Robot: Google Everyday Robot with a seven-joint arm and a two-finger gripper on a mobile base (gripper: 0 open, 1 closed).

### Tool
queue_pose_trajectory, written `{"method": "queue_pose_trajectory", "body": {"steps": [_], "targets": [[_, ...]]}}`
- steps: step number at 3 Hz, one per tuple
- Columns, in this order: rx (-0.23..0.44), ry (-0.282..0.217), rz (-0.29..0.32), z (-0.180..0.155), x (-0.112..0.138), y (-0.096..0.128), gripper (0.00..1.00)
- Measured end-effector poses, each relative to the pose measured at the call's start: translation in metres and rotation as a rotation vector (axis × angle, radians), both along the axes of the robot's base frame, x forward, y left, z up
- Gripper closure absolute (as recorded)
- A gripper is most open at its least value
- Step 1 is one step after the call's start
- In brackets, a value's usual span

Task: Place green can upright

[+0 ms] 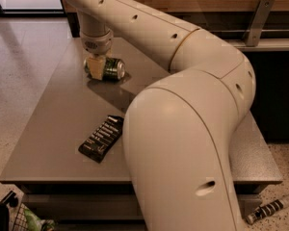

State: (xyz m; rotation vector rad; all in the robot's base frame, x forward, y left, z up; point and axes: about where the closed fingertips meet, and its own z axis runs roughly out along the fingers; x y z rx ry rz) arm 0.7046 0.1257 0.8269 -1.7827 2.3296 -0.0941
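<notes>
The green can [112, 69] lies on its side at the far left part of the grey table [43, 129], its long axis running roughly left to right and its silver end facing right. It is not upright. The gripper [96, 68] is down at the can's left end, its pale tip overlapping that end in the camera view and reaching the tabletop or very nearly so. Whether it grasps the can or merely stands against it cannot be told from here. A dark shadow spreads on the table just near of the can.

The gripper hangs from a cream wrist, and the robot arm [192, 90] sweeps from there to the right and back toward the near side (its bulky lower segment fills much of the near right of the view and hides part of the table).

Well apart from the can, on the near left part of the table, a black packet [101, 138] with pale lettering lies flat and askew. On the speckled floor at the near right lies a slim mottled cylinder [271, 208]. At the near left corner a wire basket [18, 219] shows below the table's edge.
</notes>
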Motion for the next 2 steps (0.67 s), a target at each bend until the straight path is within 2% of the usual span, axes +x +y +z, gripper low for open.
{"method": "queue_pose_trajectory", "body": {"steps": [2], "targets": [[0.061, -0.006, 0.032, 0.0151, -0.0037, -0.0151, 1.00]]}}
